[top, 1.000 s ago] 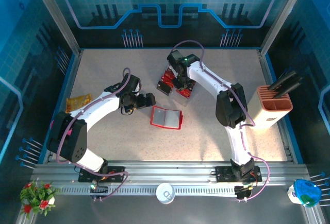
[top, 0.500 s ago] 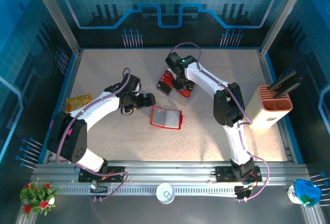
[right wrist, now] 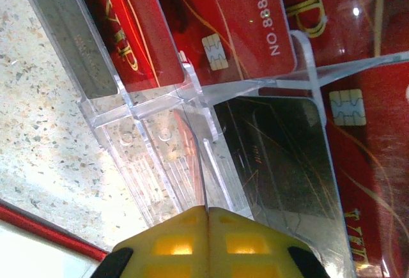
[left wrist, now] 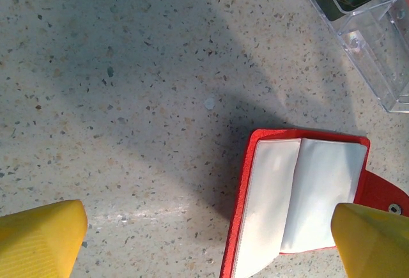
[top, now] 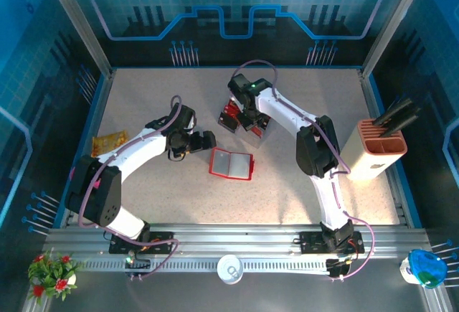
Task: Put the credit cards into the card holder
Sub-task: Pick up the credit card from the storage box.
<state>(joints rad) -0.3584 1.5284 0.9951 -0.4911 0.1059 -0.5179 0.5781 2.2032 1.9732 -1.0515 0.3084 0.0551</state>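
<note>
**Left claw released by the open holder, right claw clenched at the card stand**

Nearest me, the aluminium rail (top: 237,237) carries both arm bases. In front of it sit a small plant with red flowers (top: 51,272), a white cup (top: 229,267) and a blue-and-white object (top: 424,267) that I cannot identify. Beyond the rail the table (top: 287,197) is a pale, speckled, stone-like surface with blue edging.

The card holder (top: 231,163) lies open and flat near the table's middle, red cover down and pale pockets facing up. My left gripper (left wrist: 208,233) hangs above the table at the holder's left edge. It is released, with its yellow fingers (left wrist: 38,239) spread wide and touching nothing. A soft shadow falls across the surface beneath it.

A little farther back, the credit cards (right wrist: 236,22), red with gold lettering and chips, stand in a clear plastic stand (right wrist: 153,156) near the holder. My right gripper (right wrist: 206,213) is down at that stand, clenched, with its yellow pads meeting along a seam. A thin clear edge runs right up to the seam, and I cannot tell whether it is pinched.

A yellow-orange snack packet (top: 109,142) lies near the table's left side. A salmon-pink box (top: 380,150) holding black items stands near the right side.

The far wall (top: 229,11) is blue, gridded and traced with circuit-like lines, and angled metal posts frame it on either side.
</note>
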